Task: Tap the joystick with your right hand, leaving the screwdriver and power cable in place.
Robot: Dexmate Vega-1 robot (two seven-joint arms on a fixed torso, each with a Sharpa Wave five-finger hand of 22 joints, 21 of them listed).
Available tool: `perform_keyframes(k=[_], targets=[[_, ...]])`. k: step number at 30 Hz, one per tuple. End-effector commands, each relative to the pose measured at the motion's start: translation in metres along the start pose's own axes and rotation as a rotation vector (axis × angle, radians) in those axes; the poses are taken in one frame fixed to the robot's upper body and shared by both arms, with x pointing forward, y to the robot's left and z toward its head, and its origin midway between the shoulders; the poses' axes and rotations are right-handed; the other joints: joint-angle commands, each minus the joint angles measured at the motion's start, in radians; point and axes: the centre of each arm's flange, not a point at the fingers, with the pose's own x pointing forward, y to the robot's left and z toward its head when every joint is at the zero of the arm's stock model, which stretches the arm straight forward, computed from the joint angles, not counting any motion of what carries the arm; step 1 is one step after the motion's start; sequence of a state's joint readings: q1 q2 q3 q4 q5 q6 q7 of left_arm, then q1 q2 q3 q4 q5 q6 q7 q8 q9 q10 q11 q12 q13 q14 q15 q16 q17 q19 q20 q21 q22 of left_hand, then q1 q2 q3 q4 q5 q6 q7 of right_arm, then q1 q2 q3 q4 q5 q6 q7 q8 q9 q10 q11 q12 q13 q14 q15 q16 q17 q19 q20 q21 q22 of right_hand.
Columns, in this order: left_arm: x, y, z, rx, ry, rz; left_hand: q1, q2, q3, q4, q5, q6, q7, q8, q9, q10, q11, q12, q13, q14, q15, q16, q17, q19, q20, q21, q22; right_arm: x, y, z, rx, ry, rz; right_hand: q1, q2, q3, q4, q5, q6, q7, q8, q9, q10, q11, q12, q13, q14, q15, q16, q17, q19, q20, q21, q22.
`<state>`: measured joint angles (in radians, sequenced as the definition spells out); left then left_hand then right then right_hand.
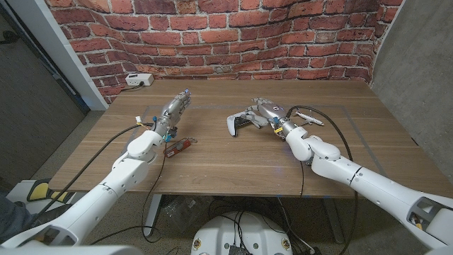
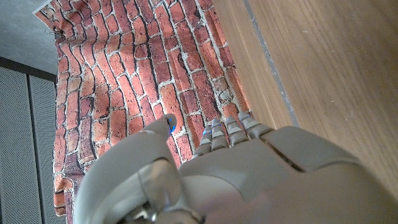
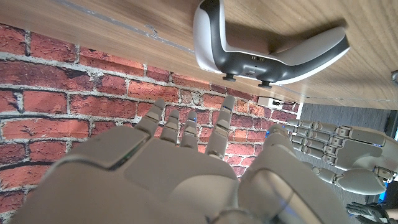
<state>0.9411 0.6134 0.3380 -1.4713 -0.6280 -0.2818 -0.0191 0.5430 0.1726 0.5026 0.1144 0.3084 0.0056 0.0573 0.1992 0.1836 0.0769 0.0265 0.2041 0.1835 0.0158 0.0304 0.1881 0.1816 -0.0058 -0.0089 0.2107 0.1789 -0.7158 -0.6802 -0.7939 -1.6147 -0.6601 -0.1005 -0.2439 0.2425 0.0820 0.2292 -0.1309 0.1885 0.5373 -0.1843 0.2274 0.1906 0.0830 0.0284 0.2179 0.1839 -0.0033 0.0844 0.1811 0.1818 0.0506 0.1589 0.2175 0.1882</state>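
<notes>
The joystick (image 1: 236, 124) is a white and dark game controller lying mid-table; it also shows in the right wrist view (image 3: 267, 53). My right hand (image 1: 263, 115) hovers just right of it with its fingers spread and holds nothing; in the wrist view its fingers (image 3: 186, 134) reach out a little apart from the controller. A red-handled screwdriver (image 1: 178, 146) lies on the table near my left forearm. A small white toy airplane lies right of my right hand. My left hand (image 1: 174, 109) stands with straight fingers, empty.
A white power strip (image 1: 138, 80) sits on the table's far left corner, against the brick wall (image 1: 233, 35). Black cables run along both forearms. Bare wooden table (image 1: 212, 166) stretches along the front edge and at the far right.
</notes>
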Motion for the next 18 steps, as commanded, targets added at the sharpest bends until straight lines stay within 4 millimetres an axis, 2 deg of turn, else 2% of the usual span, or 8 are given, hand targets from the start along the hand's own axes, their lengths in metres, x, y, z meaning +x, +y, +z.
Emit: perform_keyframes(k=[1, 18], targets=[[-0.0012, 0.0022, 0.0011, 0.002, -0.004, 0.004, -0.004, -0.003, 0.007, 0.000, 0.006, 0.000, -0.001, -0.006, 0.002, 0.006, -0.001, -0.002, 0.006, 0.003, 0.000, -0.002, 0.002, -0.006, 0.005, 0.003, 0.005, 0.0030, 0.0035, 0.0005, -0.003, 0.011, 0.021, 0.008, -0.001, 0.007, -0.001, -0.001, 0.012, -0.003, 0.003, 0.002, -0.001, -0.001, 0.000, 0.005, -0.005, 0.002, 0.000, 0.003, -0.007, -0.001, -0.004, 0.004], [-0.0012, 0.0035, -0.0011, -0.002, 0.001, 0.007, -0.007, -0.005, 0.013, -0.001, 0.007, 0.001, 0.000, -0.006, 0.002, 0.005, -0.001, -0.002, 0.006, 0.002, 0.000, -0.002, 0.002, -0.007, 0.005, 0.002, 0.005, 0.0043, 0.0084, -0.0027, -0.007, 0.021, 0.035, 0.009, 0.001, 0.008, -0.001, -0.001, 0.046, -0.006, 0.009, 0.002, 0.014, -0.013, 0.006, 0.005, 0.004, -0.002, 0.006, 0.003, -0.002, 0.002, -0.003, 0.005]])
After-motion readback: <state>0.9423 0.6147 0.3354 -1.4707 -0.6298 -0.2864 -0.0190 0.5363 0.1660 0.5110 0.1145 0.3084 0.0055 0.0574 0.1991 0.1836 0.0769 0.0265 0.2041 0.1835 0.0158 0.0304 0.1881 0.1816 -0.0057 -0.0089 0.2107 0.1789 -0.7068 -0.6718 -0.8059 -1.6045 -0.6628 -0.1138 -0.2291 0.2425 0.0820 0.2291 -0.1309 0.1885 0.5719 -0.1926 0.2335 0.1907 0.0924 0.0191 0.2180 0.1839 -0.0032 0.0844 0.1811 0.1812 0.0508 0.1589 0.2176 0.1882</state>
